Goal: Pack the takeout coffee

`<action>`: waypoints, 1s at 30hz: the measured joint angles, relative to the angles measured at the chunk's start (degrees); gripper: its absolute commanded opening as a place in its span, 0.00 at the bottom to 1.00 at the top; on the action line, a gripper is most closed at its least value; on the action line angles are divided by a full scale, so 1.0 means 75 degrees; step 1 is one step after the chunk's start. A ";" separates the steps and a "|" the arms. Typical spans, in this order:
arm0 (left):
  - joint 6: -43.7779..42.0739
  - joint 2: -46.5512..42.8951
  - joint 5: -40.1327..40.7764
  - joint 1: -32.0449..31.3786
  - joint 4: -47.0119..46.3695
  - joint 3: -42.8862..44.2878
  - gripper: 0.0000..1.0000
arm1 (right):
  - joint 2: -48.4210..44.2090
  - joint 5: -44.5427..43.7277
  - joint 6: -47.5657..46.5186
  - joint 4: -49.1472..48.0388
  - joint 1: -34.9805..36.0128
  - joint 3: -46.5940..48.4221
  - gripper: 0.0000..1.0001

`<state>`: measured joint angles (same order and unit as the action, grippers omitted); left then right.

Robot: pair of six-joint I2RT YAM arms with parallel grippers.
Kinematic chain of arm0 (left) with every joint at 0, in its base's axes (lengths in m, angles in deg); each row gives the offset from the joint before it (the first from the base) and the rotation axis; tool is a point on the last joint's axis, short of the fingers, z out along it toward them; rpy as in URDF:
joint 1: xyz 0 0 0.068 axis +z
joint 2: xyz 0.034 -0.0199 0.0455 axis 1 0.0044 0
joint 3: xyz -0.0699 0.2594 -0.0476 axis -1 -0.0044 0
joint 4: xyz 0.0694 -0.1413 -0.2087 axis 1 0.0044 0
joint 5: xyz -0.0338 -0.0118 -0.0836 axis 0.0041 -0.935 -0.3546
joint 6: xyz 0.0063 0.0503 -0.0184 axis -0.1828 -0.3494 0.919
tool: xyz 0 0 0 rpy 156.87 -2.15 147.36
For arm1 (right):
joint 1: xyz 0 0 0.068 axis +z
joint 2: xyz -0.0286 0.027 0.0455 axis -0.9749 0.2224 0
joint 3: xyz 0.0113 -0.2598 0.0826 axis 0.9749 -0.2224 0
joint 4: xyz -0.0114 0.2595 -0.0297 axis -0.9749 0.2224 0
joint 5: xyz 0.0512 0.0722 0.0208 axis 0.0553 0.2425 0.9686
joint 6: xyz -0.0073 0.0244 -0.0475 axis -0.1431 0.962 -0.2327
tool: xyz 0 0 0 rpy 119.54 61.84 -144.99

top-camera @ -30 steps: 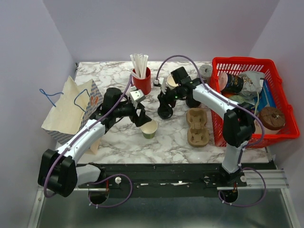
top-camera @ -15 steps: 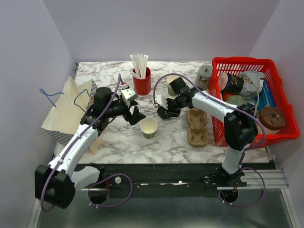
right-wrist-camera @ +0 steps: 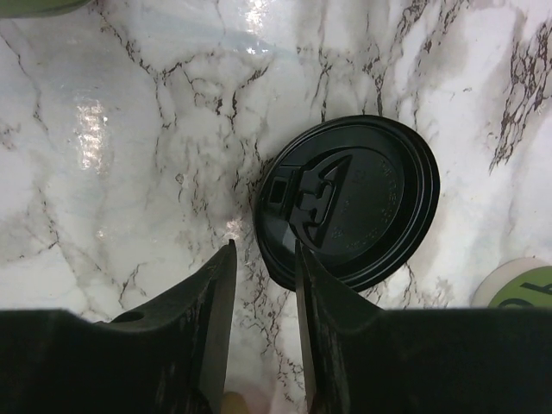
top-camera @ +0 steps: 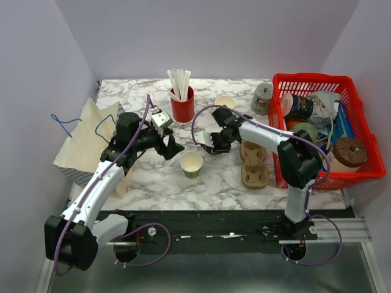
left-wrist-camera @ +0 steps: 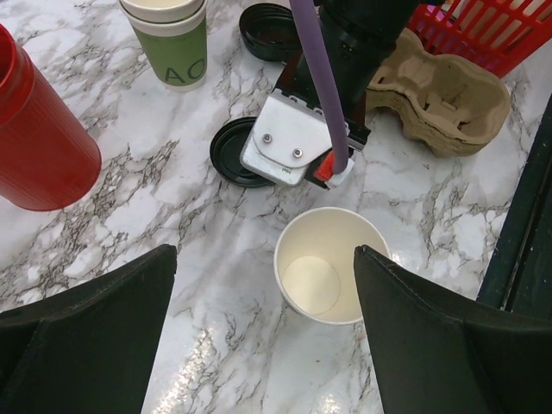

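On the marble counter (top-camera: 146,177) my left gripper (top-camera: 172,148) hangs wide open beside the paper cup (top-camera: 191,163), upright mid-counter. Just toward the far edge, the black lid (right-wrist-camera: 349,203) lies flat. My right gripper (right-wrist-camera: 265,259), jaws narrow, straddles its rim; I cannot tell whether it pinches.

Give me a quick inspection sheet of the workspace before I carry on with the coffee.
Surface: marble table, no spill seen.
Job's things: open paper cup upright, no lid on; black lid flat on the table, apart from it; second cup and second lid farther back; pulp tray, paper bag.
Clutter: red cup of straws, filled red basket.
Tools: left tool wide open near the open cup, not touching; right tool narrowly open, straddling the black lid's rim.
Cables: purple cable looping off each arm, no snag seen.
Surroundings: plain lilac walls, nothing else seen.
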<state>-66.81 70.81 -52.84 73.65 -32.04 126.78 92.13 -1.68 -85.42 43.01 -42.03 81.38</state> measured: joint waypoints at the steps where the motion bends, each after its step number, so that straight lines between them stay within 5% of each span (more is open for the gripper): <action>1: 0.0012 0.0000 0.0000 0.0020 0.0000 0.0003 0.91 | 0.0009 -0.0020 -0.0041 -0.0003 0.0015 0.0000 0.40; 12: 0.0079 0.0000 0.0003 0.0087 -0.0006 0.0003 0.92 | 0.0268 -0.0198 -0.0204 -0.0169 0.0131 -0.0003 0.30; 21: 0.0102 0.0003 0.0003 0.0096 -0.0015 0.0000 0.91 | 0.0329 -0.0318 -0.0020 -0.0175 0.0134 -0.0017 0.06; 30: -0.0117 -0.0023 0.0017 0.0102 0.0058 0.0003 0.92 | -0.1005 -0.0105 0.1542 -0.0079 0.0119 0.0315 0.01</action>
<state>-67.69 70.63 -52.71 74.42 -31.60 126.80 84.59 -2.46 -73.85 42.42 -41.14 83.75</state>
